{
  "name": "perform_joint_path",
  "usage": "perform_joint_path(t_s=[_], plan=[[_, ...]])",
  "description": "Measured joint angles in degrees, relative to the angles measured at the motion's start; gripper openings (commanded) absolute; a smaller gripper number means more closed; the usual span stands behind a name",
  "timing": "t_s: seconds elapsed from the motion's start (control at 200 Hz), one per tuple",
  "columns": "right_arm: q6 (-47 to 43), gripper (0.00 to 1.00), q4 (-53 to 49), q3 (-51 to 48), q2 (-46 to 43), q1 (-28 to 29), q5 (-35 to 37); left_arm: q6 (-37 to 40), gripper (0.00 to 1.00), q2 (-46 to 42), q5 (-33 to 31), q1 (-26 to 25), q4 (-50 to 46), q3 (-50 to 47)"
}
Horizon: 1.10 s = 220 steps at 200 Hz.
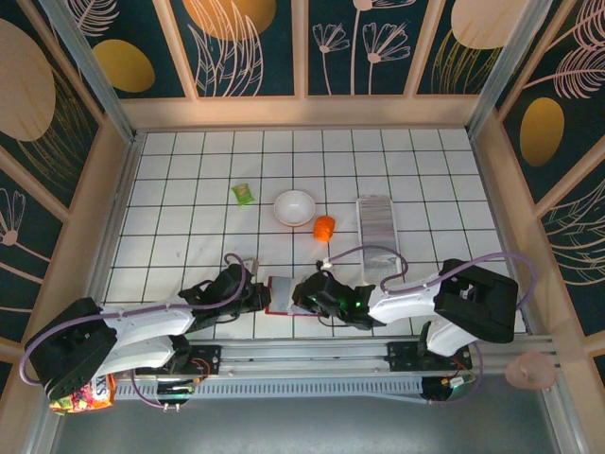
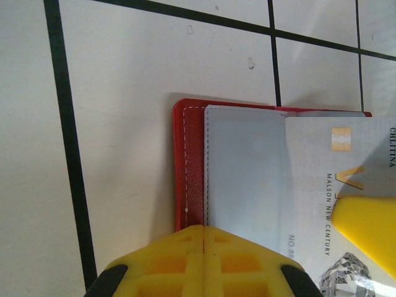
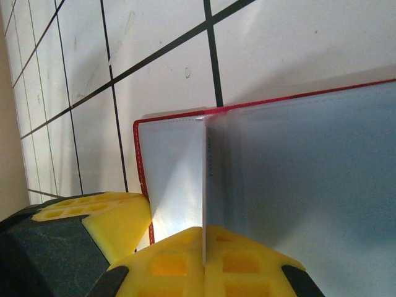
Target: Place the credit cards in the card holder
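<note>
The dark red card holder (image 1: pixel 281 295) lies open on the tiled table between both grippers, its pale inside (image 2: pixel 244 173) facing up. My left gripper (image 2: pixel 204 230) is shut, its yellow tips pressed down on the holder's left end. My right gripper (image 3: pixel 205 232) is shut on one credit card (image 3: pixel 205 179), seen edge-on and standing over the holder's pale lining (image 3: pixel 309 179). In the left wrist view that card (image 2: pixel 322 179) shows its printed face over the holder's right half, with a right fingertip (image 2: pixel 368 226) on it. A silvery tray lies at the back right.
A white bowl (image 1: pixel 294 207), an orange object (image 1: pixel 324 228) and a small green item (image 1: pixel 244 193) sit behind the holder. The clear tray (image 1: pixel 377 244) lies to their right. A snack bag (image 1: pixel 83 393) lies by the left arm's base. Wooden walls surround the table.
</note>
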Motion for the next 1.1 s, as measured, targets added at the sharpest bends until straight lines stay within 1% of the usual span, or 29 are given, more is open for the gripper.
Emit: perform_joint_path(t_s=[0.155, 0.535, 0.691, 0.916, 1.101], plan=[[1.3, 0.0, -0.6, -0.1, -0.1, 0.2, 0.2, 0.0, 0.01, 0.0, 0.0, 0.0, 0.4, -0.2], [0.4, 0.0, -2.3, 0.0, -0.8, 0.9, 0.5, -0.1, 0.01, 0.0, 0.0, 0.0, 1.4, -0.7], [-0.4, 0.0, -1.2, 0.0, -0.8, 0.9, -0.2, -0.2, 0.0, 0.0, 0.0, 0.0, 1.6, -0.7], [-0.4, 0.0, 3.0, -2.2, -0.8, 0.9, -0.5, -0.4, 0.0, 0.0, 0.0, 0.0, 1.7, -0.9], [-0.2, 0.0, 3.5, -2.4, -0.8, 0.9, -0.4, -0.5, 0.0, 0.0, 0.0, 0.0, 2.1, -1.1]])
